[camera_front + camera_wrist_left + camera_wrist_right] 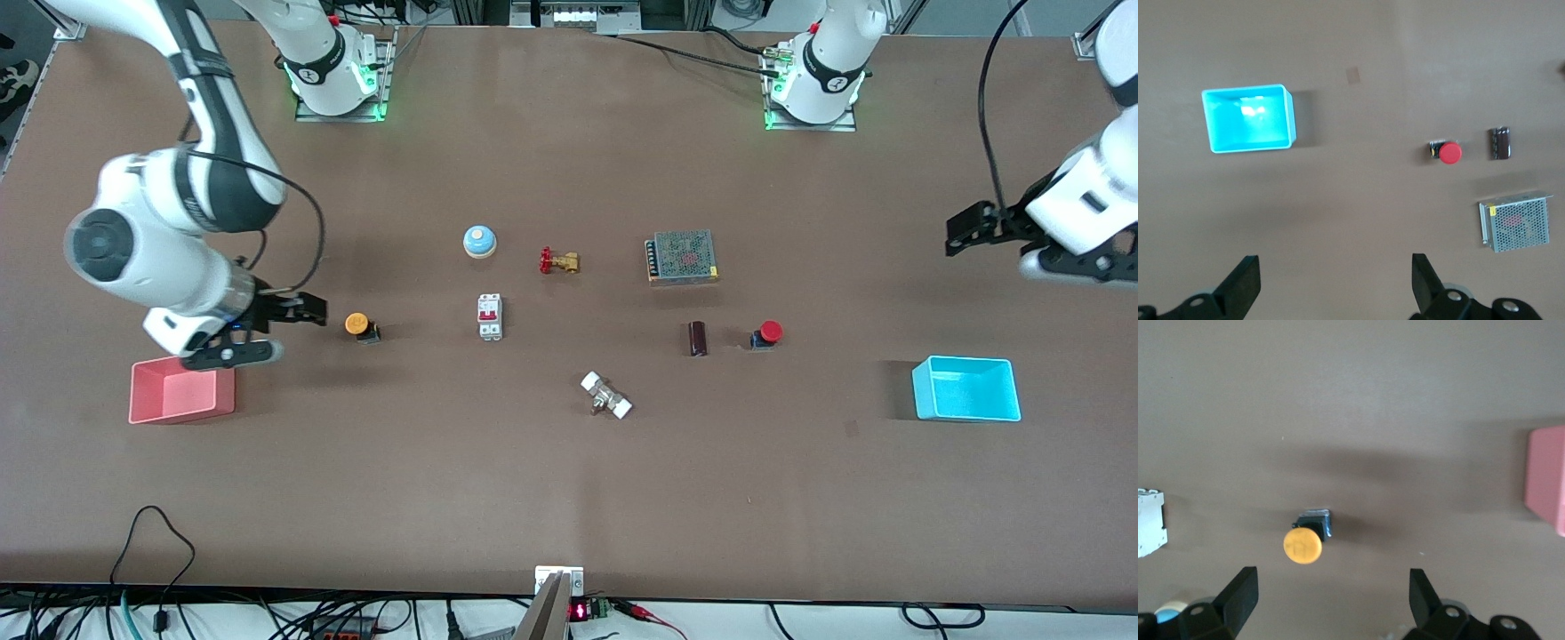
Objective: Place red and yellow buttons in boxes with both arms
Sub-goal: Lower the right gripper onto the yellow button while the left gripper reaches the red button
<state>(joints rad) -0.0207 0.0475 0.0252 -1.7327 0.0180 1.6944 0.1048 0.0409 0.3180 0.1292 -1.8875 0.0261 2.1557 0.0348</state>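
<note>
The yellow button (360, 326) stands on the table beside the pink box (182, 391). My right gripper (307, 311) is open and empty over the table between them. In the right wrist view the yellow button (1303, 543) lies just ahead of the open gripper (1331, 597), with the pink box (1546, 477) at the edge. The red button (767, 334) stands toward the cyan box (967, 388). My left gripper (969, 227) is open and empty over bare table at the left arm's end. The left wrist view shows its gripper (1335, 283), the cyan box (1248, 119) and the red button (1446, 152).
In the middle of the table are a blue dome bell (479, 240), a red-handled brass valve (558, 261), a white circuit breaker (490, 316), a mesh-covered power supply (682, 257), a dark cylinder (698, 339) beside the red button, and a white-ended fitting (606, 396).
</note>
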